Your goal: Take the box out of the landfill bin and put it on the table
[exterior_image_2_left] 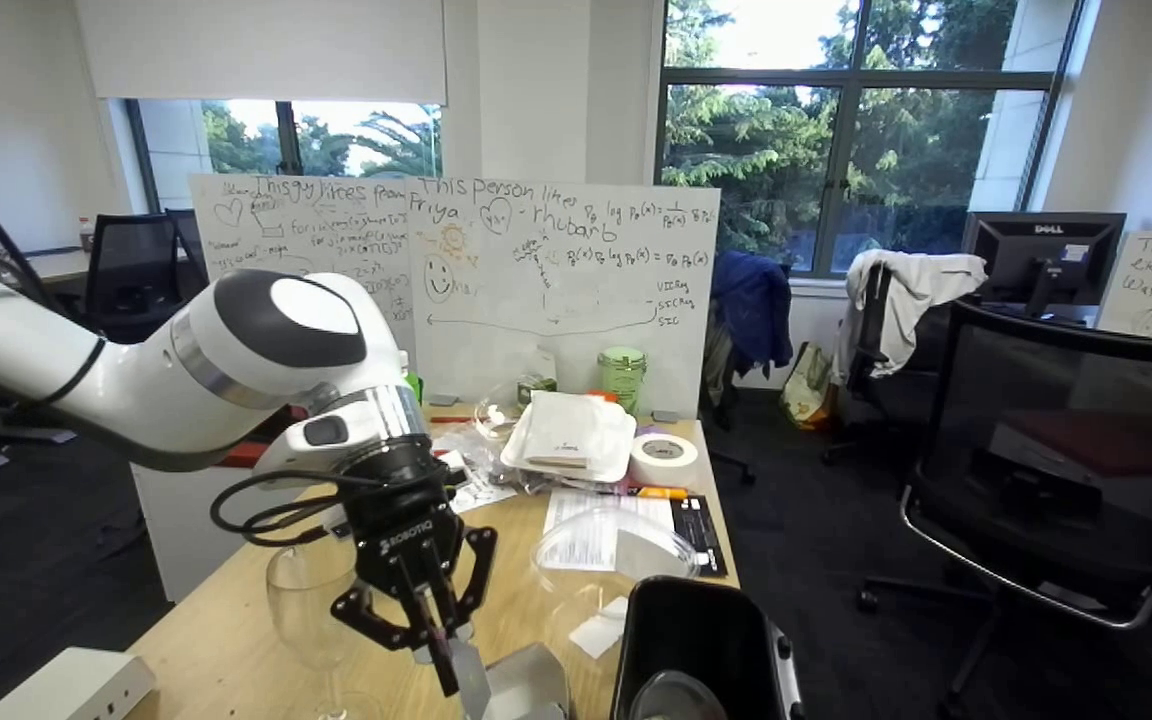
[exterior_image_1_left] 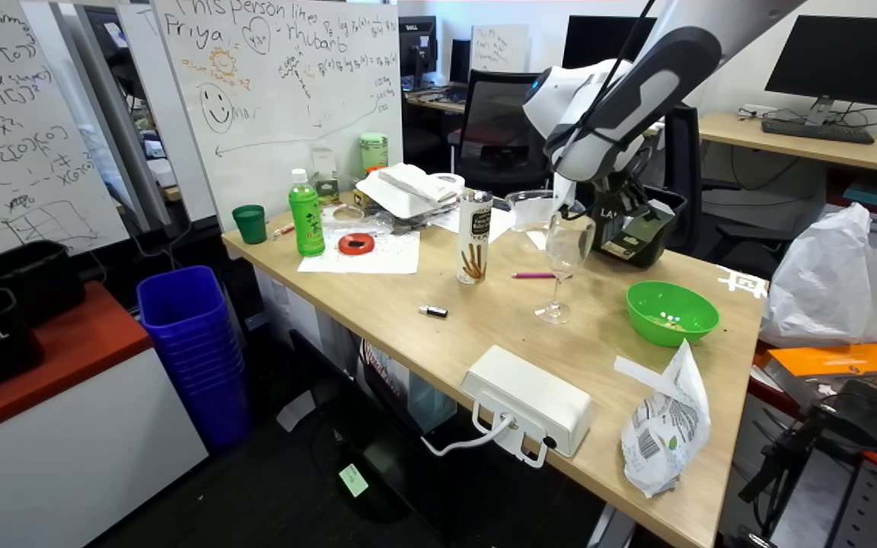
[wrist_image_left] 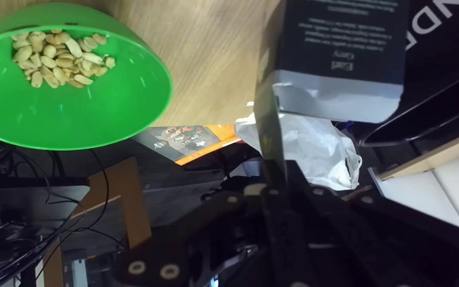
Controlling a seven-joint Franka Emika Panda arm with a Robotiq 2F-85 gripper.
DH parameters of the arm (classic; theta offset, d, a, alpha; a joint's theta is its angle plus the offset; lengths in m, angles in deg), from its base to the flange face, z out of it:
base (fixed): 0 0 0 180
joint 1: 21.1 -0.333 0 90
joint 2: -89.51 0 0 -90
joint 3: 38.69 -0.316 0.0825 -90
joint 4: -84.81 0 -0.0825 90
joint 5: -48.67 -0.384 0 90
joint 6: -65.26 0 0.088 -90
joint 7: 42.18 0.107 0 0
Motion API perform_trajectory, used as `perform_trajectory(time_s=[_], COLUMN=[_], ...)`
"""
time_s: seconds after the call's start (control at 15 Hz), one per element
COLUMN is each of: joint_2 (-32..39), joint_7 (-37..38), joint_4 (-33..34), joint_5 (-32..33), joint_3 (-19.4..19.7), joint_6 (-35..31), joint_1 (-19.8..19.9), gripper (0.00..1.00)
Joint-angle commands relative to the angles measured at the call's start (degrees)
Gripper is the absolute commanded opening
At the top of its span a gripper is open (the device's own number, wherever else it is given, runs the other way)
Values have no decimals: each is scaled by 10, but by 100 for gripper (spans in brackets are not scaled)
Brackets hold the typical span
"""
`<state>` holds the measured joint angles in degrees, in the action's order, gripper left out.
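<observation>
The landfill bin (exterior_image_1_left: 607,222) stands on the pale table (exterior_image_1_left: 377,304), its white lettering partly covered. The bin also shows in an exterior view (exterior_image_2_left: 701,632) with a clear cup inside, and in the wrist view (wrist_image_left: 448,44). The dark box (exterior_image_1_left: 645,234) is outside the bin, beside its lettered side, over the table. It appears with grey inner faces in an exterior view (exterior_image_2_left: 528,680) and with "Earl Grey" text in the wrist view (wrist_image_left: 341,44). My gripper (exterior_image_2_left: 436,645) is shut on the box's flap (wrist_image_left: 268,123). I cannot tell whether the box touches the table.
A wine glass (exterior_image_1_left: 564,251) stands close to the arm. A green bowl (exterior_image_1_left: 671,312) with peanuts is near the bin. A pink pencil (exterior_image_1_left: 541,275), a tall can (exterior_image_1_left: 476,232) and a white power box (exterior_image_1_left: 530,392) are on the table. A clear lid (exterior_image_2_left: 616,555) lies behind the box.
</observation>
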<state>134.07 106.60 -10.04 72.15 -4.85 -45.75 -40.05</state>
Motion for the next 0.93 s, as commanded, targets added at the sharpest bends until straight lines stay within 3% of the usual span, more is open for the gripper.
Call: perform_trajectory(time_s=[0.0, 0.07, 0.13, 0.53, 0.6, 0.67, 0.73, 0.8, 0.87], joint_2=[31, 38, 25, 27, 27, 35, 35, 26, 22], joint_7=[3, 2, 20, 22, 23, 11, 12, 21, 19], joint_4=[39, 44, 51, 86, 89, 88, 87, 87, 82], joint_5=[-4, -3, 32, 50, 50, 27, 28, 51, 59], joint_3=[5, 4, -46, -100, -105, -75, -74, -105, -108], joint_6=[59, 68, 88, 123, 125, 119, 121, 130, 133], joint_1=[-6, -7, 31, 78, 84, 61, 62, 87, 89], gripper=[41, 48, 56, 97, 100, 100, 100, 100, 100])
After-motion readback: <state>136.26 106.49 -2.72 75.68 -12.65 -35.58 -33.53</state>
